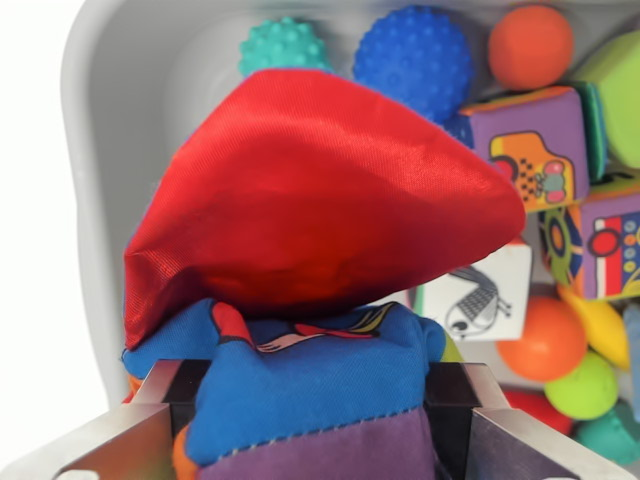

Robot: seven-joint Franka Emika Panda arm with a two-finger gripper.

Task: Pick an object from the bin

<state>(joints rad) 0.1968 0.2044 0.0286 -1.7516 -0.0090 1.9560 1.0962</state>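
**Soft toy caught in the jaws, the lift out of the bin not yet finished**

The gripper [318, 415] is clamped on a soft toy [310, 300], a stuffed thing of blue and purple cloth with a wide red satin flap spread over its top. The two metal fingers [175, 395] press in on either side of the blue part, and the fabric bulges between them, so the hold looks firm. That much of the job I would call done: something has been chosen and seized.

What is left, as I judge it, is to carry the toy clear. It hangs close under the camera and fills most of the wrist view, with the grey bin [110, 120] showing behind and below it. Whether the toy has come fully free of the pile I cannot tell, since its underside is hidden.

The rest of the heap lies toward the wrist view's right: a teal knobbly ball [283, 45] and a blue knobbly ball [415, 55] at the far wall, an orange ball [531, 45] beside them, a purple cloth cube [530, 140], a white block with a bird on it [480, 300], and more balls below it, orange [545, 340] and green [585, 388]. None touches the held toy as far as I can see. The bin wall on the wrist view's left is the nearest thing; the red flap could brush it on the way up.
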